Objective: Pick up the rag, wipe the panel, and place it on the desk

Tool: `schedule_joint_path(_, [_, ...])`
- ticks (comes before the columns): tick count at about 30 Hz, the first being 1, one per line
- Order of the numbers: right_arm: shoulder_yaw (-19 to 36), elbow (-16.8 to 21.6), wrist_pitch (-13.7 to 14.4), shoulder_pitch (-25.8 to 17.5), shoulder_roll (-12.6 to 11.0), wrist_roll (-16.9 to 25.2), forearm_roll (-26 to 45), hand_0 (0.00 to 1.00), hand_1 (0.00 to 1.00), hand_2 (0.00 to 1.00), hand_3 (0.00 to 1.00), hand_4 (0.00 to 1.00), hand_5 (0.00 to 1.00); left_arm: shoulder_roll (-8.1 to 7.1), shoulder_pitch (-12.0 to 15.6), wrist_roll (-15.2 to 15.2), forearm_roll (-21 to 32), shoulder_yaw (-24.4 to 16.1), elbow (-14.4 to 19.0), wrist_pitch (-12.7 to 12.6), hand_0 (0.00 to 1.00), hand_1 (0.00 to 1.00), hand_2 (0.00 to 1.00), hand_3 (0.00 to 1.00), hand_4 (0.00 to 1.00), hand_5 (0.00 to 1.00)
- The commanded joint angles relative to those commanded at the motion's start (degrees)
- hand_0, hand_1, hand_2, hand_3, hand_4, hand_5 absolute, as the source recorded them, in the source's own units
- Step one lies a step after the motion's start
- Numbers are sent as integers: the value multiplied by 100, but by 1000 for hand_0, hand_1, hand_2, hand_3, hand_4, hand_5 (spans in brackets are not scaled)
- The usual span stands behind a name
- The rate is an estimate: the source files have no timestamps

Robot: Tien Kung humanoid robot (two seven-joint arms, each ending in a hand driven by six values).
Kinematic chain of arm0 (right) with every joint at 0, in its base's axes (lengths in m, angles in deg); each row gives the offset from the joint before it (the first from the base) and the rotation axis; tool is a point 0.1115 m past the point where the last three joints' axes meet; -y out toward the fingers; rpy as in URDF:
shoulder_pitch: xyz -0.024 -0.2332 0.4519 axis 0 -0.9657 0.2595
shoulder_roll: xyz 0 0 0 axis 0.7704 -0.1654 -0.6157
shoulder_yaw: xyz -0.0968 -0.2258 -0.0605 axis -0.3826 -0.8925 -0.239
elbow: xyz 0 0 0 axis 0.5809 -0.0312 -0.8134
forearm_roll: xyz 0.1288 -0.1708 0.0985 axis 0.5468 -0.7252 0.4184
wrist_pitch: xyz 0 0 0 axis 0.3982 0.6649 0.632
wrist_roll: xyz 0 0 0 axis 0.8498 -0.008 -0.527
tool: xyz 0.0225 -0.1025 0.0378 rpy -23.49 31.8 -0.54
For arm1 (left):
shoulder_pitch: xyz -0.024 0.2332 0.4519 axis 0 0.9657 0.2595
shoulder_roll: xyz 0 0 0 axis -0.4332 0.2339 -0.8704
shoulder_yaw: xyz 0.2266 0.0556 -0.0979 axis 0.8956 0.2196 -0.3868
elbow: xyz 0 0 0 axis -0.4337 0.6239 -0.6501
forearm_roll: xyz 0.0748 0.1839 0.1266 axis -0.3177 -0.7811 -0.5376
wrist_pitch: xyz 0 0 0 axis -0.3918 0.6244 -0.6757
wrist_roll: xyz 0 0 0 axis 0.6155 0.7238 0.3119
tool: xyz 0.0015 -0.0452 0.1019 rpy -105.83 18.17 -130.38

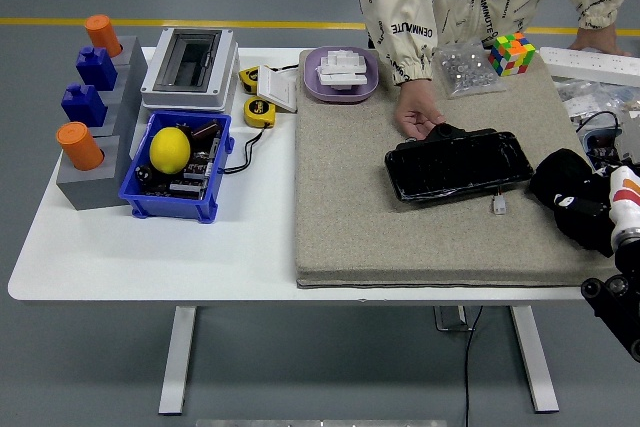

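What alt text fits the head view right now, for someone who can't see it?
The robot's right hand, at the right edge of a grey mat, sits just right of a black panel that a person's hand steadies at its far left corner. Whether it holds the rag is unclear. A blue bin with a lemon sits far left.

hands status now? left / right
Left: not in view.
Right hand: over the mat's right edge beside the black panel, bunched on something black, likely the rag; grip cannot be told.
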Motion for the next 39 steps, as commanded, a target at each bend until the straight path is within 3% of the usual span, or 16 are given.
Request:
schedule_joint_path(17, [69, 51, -97, -32, -57, -28, -29, 461, 457, 490, 468, 998, 413, -2, 12, 0, 4, 5, -3, 1, 608, 642, 655, 561, 629, 441])
schedule_joint_path(18, [70, 61, -115, -36, -57, -32, -31, 511, 499, 522, 475, 998, 421, -4, 12, 0, 5, 8, -2, 1, 608, 642, 655, 562, 628, 441])
schedule_joint_path(23, [79, 88, -172, -54, -58, -42, -34, 511, 499, 522, 475, 998, 421, -10, 12, 1, 11, 29, 2, 2, 608, 642, 655, 562, 628, 441])
schedule_joint_path(24, [82, 90, -181, -56, -58, -44, -35, 564, 530, 570, 482, 998, 423, -10, 12, 0, 12, 32, 2, 2, 609, 642, 655, 561, 627, 439])
schedule_joint_path(29, [97, 109, -217, -64, -67, -39, -41, 564, 530, 570, 482, 998, 423, -11, 27, -2, 21, 53, -2, 3, 609, 642, 655, 561, 627, 439])
schedule_joint_path(30, [100, 109, -219, -65, -66, -37, -40, 618, 572, 639, 504, 998, 428, -12, 28, -2, 23, 56, -2, 4, 610, 642, 655, 562, 628, 441])
schedule_joint_path(39, [100, 116, -271, -60, -72, -4, -21, 648, 607, 675, 532, 998, 434, -20, 29, -1, 19, 55, 0, 1, 608, 641, 655, 561, 628, 441])
